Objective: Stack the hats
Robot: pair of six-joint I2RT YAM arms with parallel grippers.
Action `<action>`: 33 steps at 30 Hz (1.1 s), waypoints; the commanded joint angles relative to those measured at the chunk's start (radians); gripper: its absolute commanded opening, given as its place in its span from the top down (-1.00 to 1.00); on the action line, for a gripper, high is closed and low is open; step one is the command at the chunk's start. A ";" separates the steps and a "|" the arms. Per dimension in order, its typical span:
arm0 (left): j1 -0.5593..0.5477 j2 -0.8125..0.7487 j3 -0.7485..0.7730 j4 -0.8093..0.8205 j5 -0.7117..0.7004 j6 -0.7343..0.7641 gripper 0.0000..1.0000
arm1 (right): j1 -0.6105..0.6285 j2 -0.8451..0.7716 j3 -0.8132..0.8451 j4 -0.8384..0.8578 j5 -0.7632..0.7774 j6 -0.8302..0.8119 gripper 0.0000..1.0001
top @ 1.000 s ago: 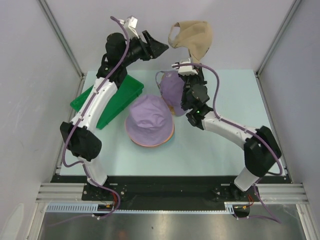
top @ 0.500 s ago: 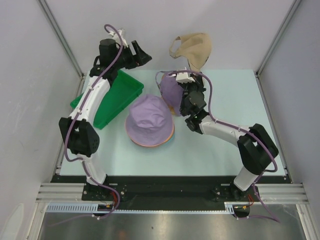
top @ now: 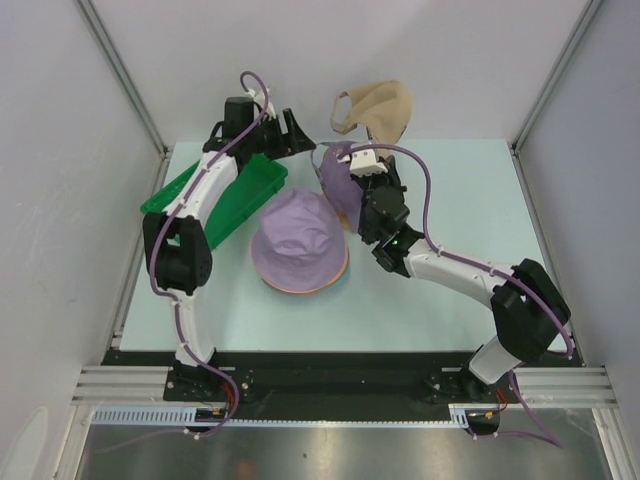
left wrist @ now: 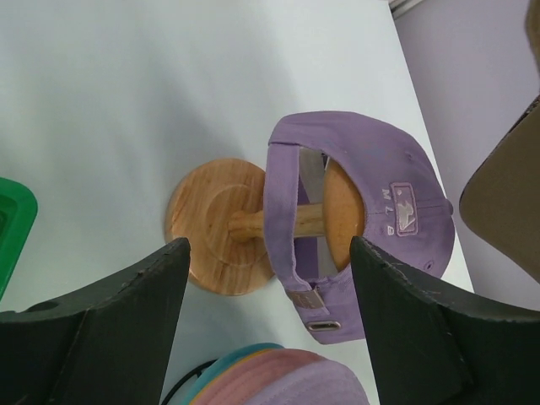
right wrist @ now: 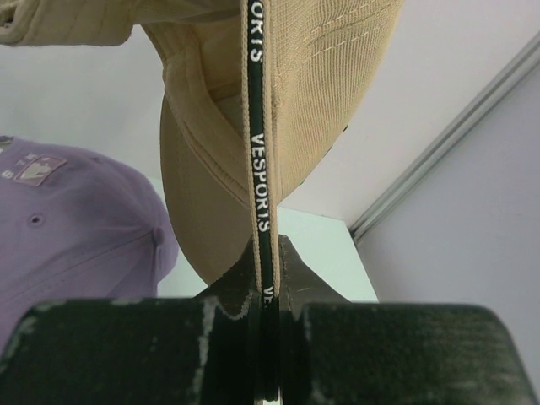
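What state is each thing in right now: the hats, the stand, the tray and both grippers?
left gripper: open, holding nothing.
right gripper: shut on the tan cap's strap.
tan cap: held up in the air.
purple cap: sitting on the wooden stand.
wooden stand: upright, its top covered by the purple cap.
bucket hats: stacked, lavender one on top.
green tray: partly hidden in the top view.
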State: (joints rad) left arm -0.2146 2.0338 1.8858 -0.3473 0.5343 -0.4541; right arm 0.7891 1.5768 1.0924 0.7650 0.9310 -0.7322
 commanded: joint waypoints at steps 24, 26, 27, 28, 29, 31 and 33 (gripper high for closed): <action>-0.028 0.124 -0.024 0.013 -0.045 -0.064 0.99 | 0.042 -0.023 0.017 -0.116 0.002 0.178 1.00; -0.023 0.146 -0.025 -0.007 -0.050 -0.083 0.99 | 0.044 -0.021 0.011 -0.125 0.002 0.188 1.00; -0.017 0.154 -0.027 -0.012 -0.050 -0.093 0.99 | 0.044 -0.023 0.009 -0.134 -0.001 0.197 1.00; -0.017 0.163 -0.028 -0.018 -0.051 -0.095 0.99 | 0.045 -0.026 0.008 -0.141 -0.004 0.203 1.00; -0.016 0.166 -0.033 -0.019 -0.053 -0.093 1.00 | 0.045 -0.027 0.008 -0.148 -0.006 0.209 1.00; -0.016 0.164 -0.042 -0.012 -0.063 -0.089 0.99 | 0.050 -0.031 0.008 -0.167 -0.012 0.226 1.00; -0.016 0.164 -0.048 -0.016 -0.073 -0.083 1.00 | 0.052 -0.034 0.004 -0.185 -0.017 0.237 1.00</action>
State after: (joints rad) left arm -0.2493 2.1799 1.8626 -0.3214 0.5343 -0.5476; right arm 0.8246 1.5578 1.0924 0.6575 0.9413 -0.5674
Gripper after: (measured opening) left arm 0.010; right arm 0.053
